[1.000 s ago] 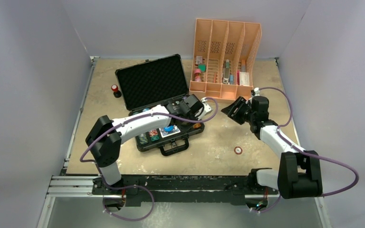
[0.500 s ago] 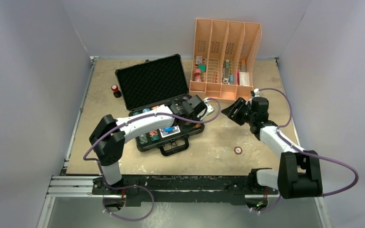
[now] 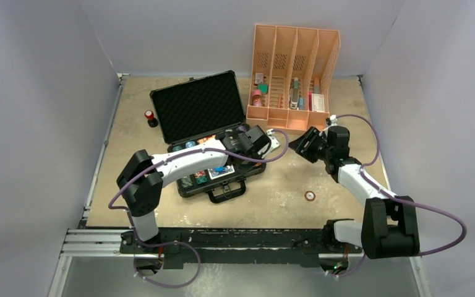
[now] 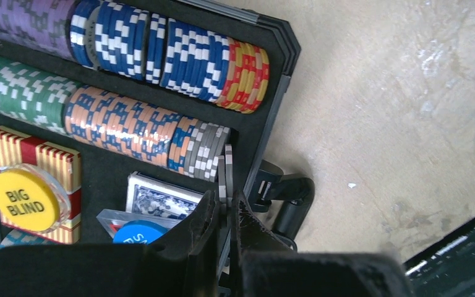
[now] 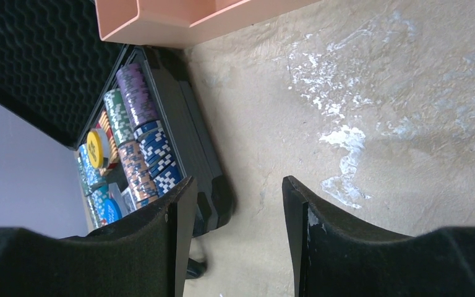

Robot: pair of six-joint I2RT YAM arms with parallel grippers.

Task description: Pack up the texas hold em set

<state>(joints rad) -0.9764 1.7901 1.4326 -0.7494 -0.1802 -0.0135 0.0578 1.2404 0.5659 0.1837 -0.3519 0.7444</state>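
Observation:
The black briefcase point(image 3: 188, 111) lies open on the table with its foam lid up. Rows of multicoloured poker chips point(image 4: 117, 120) fill its slots. Beside them lie a card deck point(image 4: 161, 199), a yellow "BIG BLIND" button point(image 4: 23, 199) and a blue button point(image 4: 137, 232). My left gripper point(image 4: 227, 201) is over the case's right end, shut on two grey chips point(image 4: 226, 176) that stand at the end of the orange-and-grey row. My right gripper point(image 5: 238, 185) hangs open and empty over bare table, right of the case point(image 5: 192, 133). In the top view, the two grippers are the left point(image 3: 252, 148) and the right point(image 3: 301, 143).
An orange slotted organizer point(image 3: 292, 74) stands behind the case at the back. A small red-topped black cylinder point(image 3: 151, 117) sits left of the lid. One loose round chip point(image 3: 310, 196) lies on the table in front of the right arm. The case handle point(image 4: 287, 198) sticks out beside my left fingers.
The left arm has shifted slightly over the case's right end, still holding the grey chips. The right arm has stayed put.

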